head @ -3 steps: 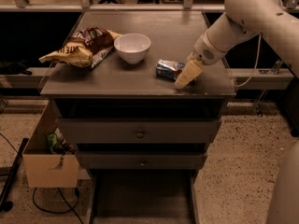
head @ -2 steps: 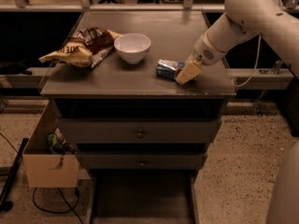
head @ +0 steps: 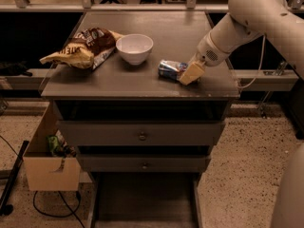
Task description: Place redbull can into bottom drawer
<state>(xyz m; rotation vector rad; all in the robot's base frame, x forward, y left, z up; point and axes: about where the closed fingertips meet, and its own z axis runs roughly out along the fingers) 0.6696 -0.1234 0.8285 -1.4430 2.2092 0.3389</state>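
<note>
Although a second separates the views, nothing on the cabinet has shifted, which suggests the task is held at its grasping step. From left to right: a cardboard box (head: pixel 50 167) stands on the floor beside the cabinet. A crumpled snack bag (head: pixel 80 49) lies at the left of the cabinet top (head: pixel 118 82), and a white bowl (head: pixel 135 48) sits just right of it. Low in the scene, the bottom drawer (head: pixel 142 198) stands pulled out toward the near side, beneath the two knobbed drawers. The redbull can (head: pixel 170 69) lies on its side near the front right of the top, in the same spot as before. The gripper (head: pixel 191 73) is at the can's right end, apparently touching it and likewise unmoved; its jaws have just shut, apparently clamped on the can. The white arm (head: pixel 247 18) reaches in from the far right. The can is not yet lifted, so the lift, the carry and the lowering into the drawer all remain.
</note>
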